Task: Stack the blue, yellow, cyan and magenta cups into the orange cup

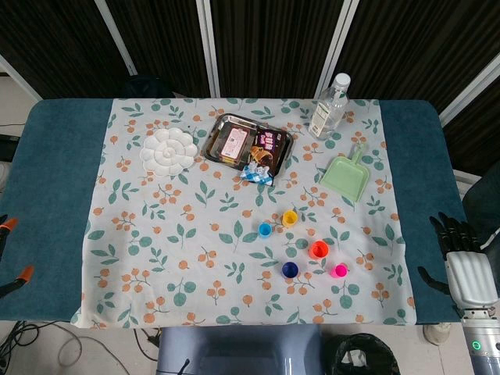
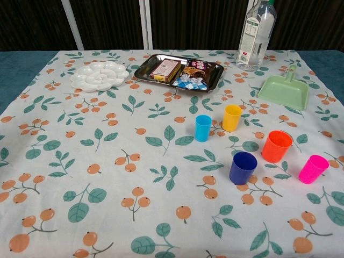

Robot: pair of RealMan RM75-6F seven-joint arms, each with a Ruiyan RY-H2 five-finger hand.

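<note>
Five small cups stand upright and apart on the floral cloth, right of centre. In the head view the cyan cup [image 1: 265, 230] and yellow cup [image 1: 290, 218] are farther back, the orange cup [image 1: 319, 250] is in the middle, and the blue cup [image 1: 291, 270] and magenta cup [image 1: 338, 271] are nearest. The chest view shows the same cyan cup [image 2: 202, 128], yellow cup [image 2: 232, 117], orange cup [image 2: 277, 145], blue cup [image 2: 242, 167] and magenta cup [image 2: 313, 169]. My right hand [image 1: 457, 254] hovers off the table's right edge, fingers spread and empty. My left hand is at the left edge of the head view.
At the back stand a clear plastic bottle [image 1: 330, 105], a green dustpan [image 1: 348, 173], a metal tray [image 1: 209, 141] holding snack packs, and a white flower-shaped palette [image 1: 168, 151]. My left hand's two orange-tipped black fingers [image 1: 23, 273] show at the left edge.
</note>
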